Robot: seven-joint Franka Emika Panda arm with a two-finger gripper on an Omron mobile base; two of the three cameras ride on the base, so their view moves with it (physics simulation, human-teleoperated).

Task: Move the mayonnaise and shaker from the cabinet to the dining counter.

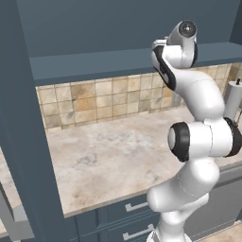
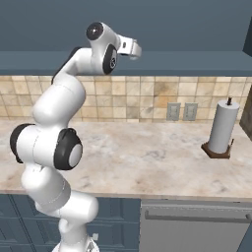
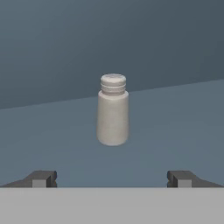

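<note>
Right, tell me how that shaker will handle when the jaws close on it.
The shaker looks rigid, so it probably won't deform. It's tall and narrow, so an off-centre nudge could tip it. Its smooth, slightly tapered sides might slip upward; gripping low seems safer.

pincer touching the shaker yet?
Apart. In the hand view the shaker stands upright on the cabinet shelf, ahead of the open pincer, with bare shelf between it and both fingertips.
</note>
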